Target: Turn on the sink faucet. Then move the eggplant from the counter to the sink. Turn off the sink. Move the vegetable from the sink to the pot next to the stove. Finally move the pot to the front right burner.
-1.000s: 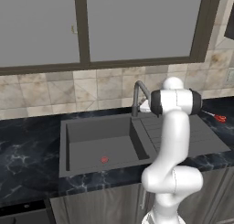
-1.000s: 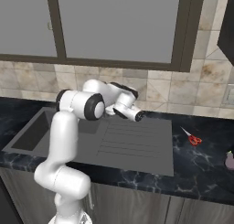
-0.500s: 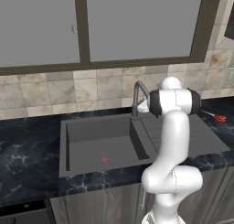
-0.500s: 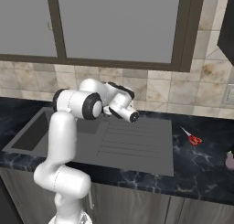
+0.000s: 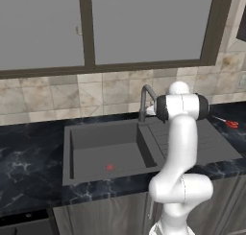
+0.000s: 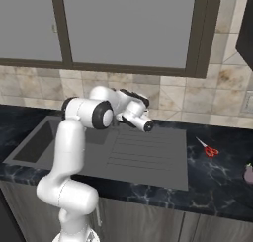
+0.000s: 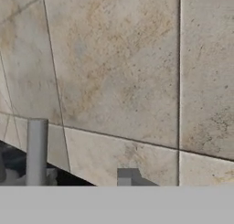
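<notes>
One long black marble tabletop point(image 5: 29, 167) is running under the window, and I am working at the first step, turning on the water. Set into it, the sink point(image 5: 103, 155) is lying dry as far as I can tell, its red drain bare. At its back edge the sink faucet point(image 5: 144, 102) is standing upright, spout bent over the basin. My claw point(image 6: 146, 126) is hanging just beside the tap, on its drainboard side, pointing toward the tiled wall; I cannot tell whether its jaws are spread or pressed together. I judge the lever is lying just left of the claw. Far right, the eggplant point(image 6: 248, 173) is waiting at the tabletop's edge, past red scissors point(image 6: 209, 149).
</notes>
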{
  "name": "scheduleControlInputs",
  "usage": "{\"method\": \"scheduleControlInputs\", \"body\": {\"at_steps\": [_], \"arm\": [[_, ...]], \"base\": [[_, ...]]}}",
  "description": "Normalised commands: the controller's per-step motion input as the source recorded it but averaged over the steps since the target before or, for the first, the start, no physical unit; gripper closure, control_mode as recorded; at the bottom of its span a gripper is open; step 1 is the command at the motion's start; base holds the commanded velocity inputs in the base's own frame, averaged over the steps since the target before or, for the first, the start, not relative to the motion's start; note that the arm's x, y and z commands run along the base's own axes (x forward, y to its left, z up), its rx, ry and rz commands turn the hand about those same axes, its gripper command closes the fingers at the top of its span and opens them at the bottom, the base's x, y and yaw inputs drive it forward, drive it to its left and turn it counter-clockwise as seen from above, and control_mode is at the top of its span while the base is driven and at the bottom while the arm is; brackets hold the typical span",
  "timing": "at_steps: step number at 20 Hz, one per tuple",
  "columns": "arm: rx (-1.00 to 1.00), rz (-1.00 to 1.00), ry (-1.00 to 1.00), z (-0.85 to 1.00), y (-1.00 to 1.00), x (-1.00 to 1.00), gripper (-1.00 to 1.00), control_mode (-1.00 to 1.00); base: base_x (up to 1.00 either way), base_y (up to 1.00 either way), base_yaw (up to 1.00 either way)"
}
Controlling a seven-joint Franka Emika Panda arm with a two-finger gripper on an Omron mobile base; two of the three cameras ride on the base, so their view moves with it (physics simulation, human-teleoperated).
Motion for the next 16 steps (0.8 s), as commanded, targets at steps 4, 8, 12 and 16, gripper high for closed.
{"method": "scheduleControlInputs", "body": {"at_steps": [4,8,12,16], "arm": [[0.06,-0.09,0.22,-0.41,-0.62,0.13,1.0,-1.0],[0.1,-0.07,0.27,-0.55,-0.63,0.22,1.0,-1.0],[0.15,-0.09,0.26,-0.54,-0.84,0.2,1.0,-1.0],[0.14,-0.06,0.21,-0.58,-0.82,0.18,1.0,-1.0]], "base": [[0.0,0.0,0.0],[0.0,0.0,0.0],[0.0,0.0,0.0],[0.0,0.0,0.0]]}}
